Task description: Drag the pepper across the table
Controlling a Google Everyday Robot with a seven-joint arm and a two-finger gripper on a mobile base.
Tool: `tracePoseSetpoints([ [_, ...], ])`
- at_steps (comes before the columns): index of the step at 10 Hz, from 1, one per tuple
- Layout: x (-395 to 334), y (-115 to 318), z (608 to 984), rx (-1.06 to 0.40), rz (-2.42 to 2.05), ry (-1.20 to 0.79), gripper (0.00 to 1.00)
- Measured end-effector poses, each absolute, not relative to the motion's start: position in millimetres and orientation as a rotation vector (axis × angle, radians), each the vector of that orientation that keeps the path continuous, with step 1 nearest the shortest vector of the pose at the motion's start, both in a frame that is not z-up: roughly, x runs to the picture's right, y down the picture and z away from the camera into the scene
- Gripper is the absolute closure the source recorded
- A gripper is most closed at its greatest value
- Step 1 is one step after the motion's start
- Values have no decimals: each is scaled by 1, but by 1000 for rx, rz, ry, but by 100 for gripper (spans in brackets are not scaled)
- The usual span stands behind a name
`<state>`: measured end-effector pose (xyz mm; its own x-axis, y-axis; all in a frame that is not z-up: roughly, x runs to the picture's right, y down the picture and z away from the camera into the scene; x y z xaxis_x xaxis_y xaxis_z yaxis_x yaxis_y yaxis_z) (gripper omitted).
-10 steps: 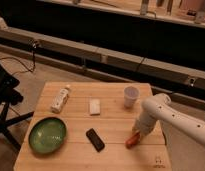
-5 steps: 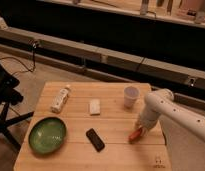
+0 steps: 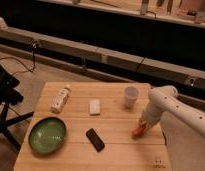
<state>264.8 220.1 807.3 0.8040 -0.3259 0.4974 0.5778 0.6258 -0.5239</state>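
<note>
The small orange-red pepper (image 3: pixel 138 131) is held in my gripper over the light wooden table (image 3: pixel 116 150) near its right edge. My gripper (image 3: pixel 144 123) sits at the end of the white arm that reaches in from the right, directly over the pepper's upper end and holding it. The arm's wrist hides the top of the pepper.
A black slab (image 3: pixel 95 139) lies left of the pepper. A green plate (image 3: pixel 47 135) is at the front left. A white bottle (image 3: pixel 60 98) lies at the back left, a white block (image 3: pixel 95 106) in the middle, a white cup (image 3: pixel 130 96) behind the gripper. A dark logo (image 3: pixel 157 161) marks the front right corner.
The arm has shifted slightly toward the back of the table, and the pepper has moved with it by a small amount.
</note>
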Motion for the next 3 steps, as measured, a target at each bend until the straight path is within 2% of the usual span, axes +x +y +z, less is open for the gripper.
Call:
tracePoseSetpoints([
  [3, 286, 213, 810, -736, -493, -341, 99],
])
